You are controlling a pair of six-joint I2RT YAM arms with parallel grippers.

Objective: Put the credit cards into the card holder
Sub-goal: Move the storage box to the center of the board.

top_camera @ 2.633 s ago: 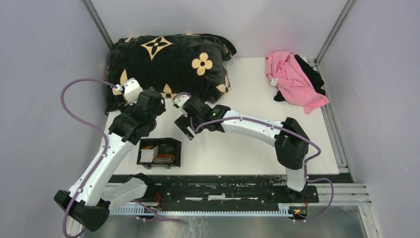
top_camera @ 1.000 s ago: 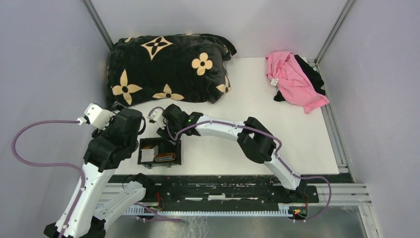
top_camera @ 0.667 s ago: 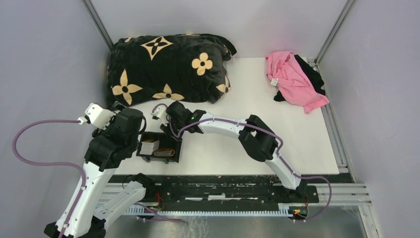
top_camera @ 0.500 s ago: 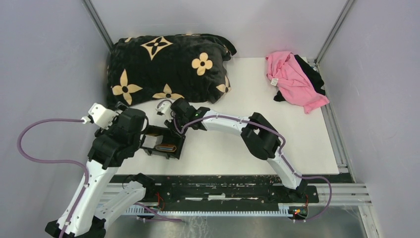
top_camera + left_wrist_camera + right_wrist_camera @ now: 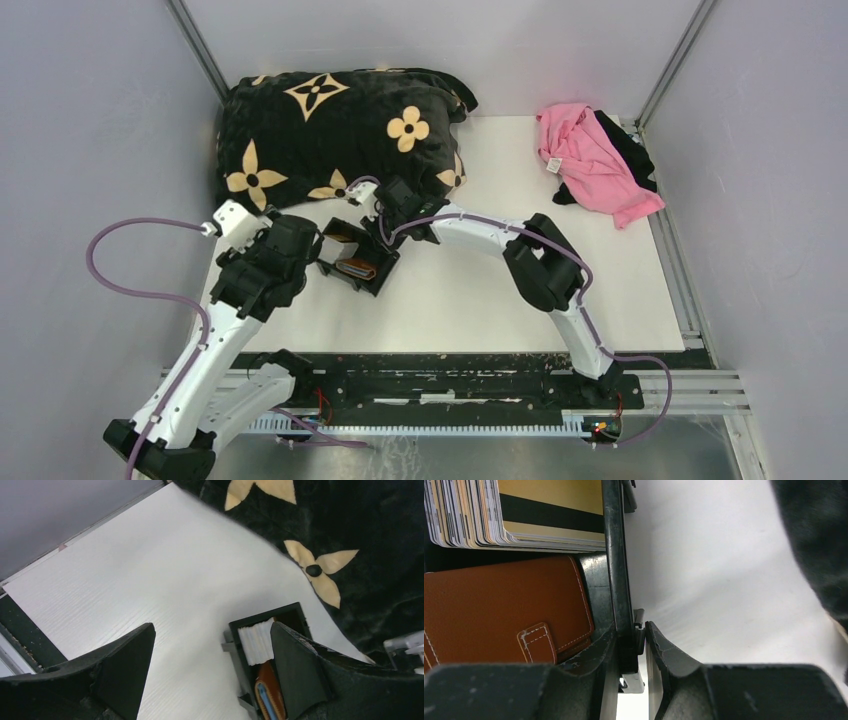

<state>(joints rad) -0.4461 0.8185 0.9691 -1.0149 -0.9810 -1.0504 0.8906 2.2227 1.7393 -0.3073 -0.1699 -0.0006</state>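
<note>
Black plastic forms the tray (image 5: 613, 555) at the centre of things. The right tool (image 5: 631, 630) is clenched on its side wall, one finger inside and one outside, most likely to steady or steer the tray so its contents can be reached. The credit cards (image 5: 499, 520) stand on edge as a pale stack in one compartment. The card holder (image 5: 499, 605), brown leather with its snap tab showing, lies closed in the compartment beside them, so no card has been loaded. The left tool (image 5: 212, 630) hangs released high over the table, to the left of the tray, with its fingers spread wide, holding nothing; I judge it is lined up to pick from the tray (cards or holder, I cannot tell which). Whether the tray sits flat or is slightly lifted is unclear. The bench (image 5: 520, 290) is white with a faint grain; a black plush blanket (image 5: 340, 130) with tan flowers lies just behind the tray, and a pink cloth (image 5: 590, 160) lies well apart at the far right. Plain grey walls (image 5: 90, 120) close in the cell.
</note>
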